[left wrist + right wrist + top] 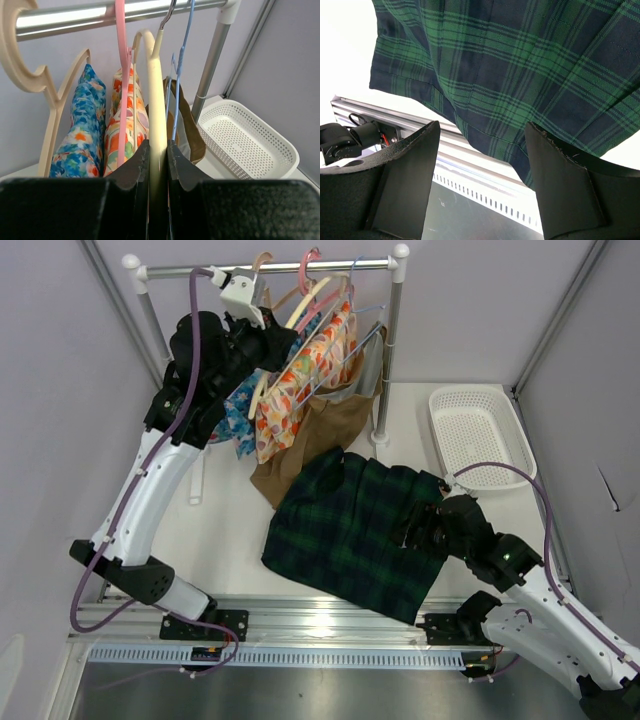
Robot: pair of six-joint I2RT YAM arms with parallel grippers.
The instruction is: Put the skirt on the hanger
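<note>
the skirt (355,530) lies spread on the table (228,535), its hem past the near edge. our right gripper (482,127) hangs over it, fingers wide. our left gripper (158,152) pinches the cream hanger (157,100) under the rail (65,17).

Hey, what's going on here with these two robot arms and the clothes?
The left gripper is up at the rail, closed on the cream hanger. The plaid skirt lies spread on the table. The right gripper hovers open above the skirt's right side and has not gripped it. So the skirt is not yet on the hanger.
</note>
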